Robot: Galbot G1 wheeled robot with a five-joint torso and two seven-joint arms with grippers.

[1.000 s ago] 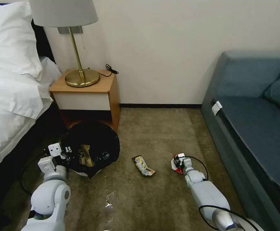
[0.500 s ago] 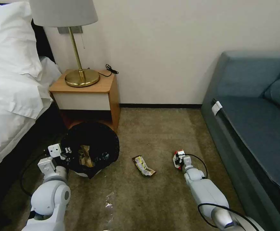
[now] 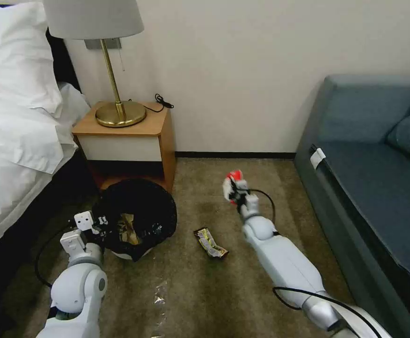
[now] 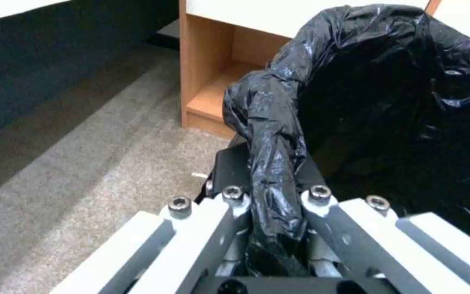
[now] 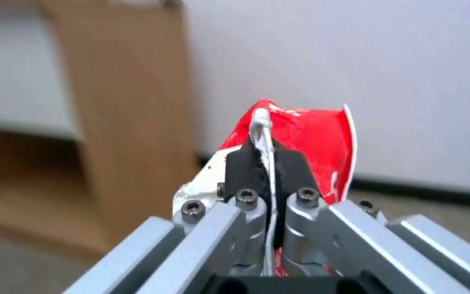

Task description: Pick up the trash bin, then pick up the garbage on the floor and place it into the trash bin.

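Right now my right gripper [image 3: 233, 187] sits just right of and a little below the middle of the head view, lifted clear of the short-pile olive-brown carpet [image 3: 242, 291], with its dark fingers pinched together on a crinkled red snack wrapper [image 3: 234, 177]. In the right wrist view that red wrapper [image 5: 306, 139] stands up between the black fingertips [image 5: 243, 169], with a pale wall behind it.

My left gripper [image 3: 97, 221] is at the lower left of the head view, clamped on the rim of the small round white plastic trash bin [image 3: 134, 218] lined with a crinkly black bag. In the left wrist view a fold of that black bag [image 4: 270, 155] runs down between my gripper's closed fingers. Brownish crumpled paper shows inside the bin. The bin sits in front of a wooden bedside table [image 3: 129, 138] holding a brass lamp [image 3: 115, 110], with a white-sheeted bed [image 3: 17, 122] along the left edge.

A dark-and-yellow wrapper [image 3: 210, 242] lies flat on the carpet at lower centre, between the bin and my right arm. A clear scrap of plastic film [image 3: 159, 298] lies on the carpet near the bottom edge. A blue-grey sofa [image 3: 378, 188] fills the right side.
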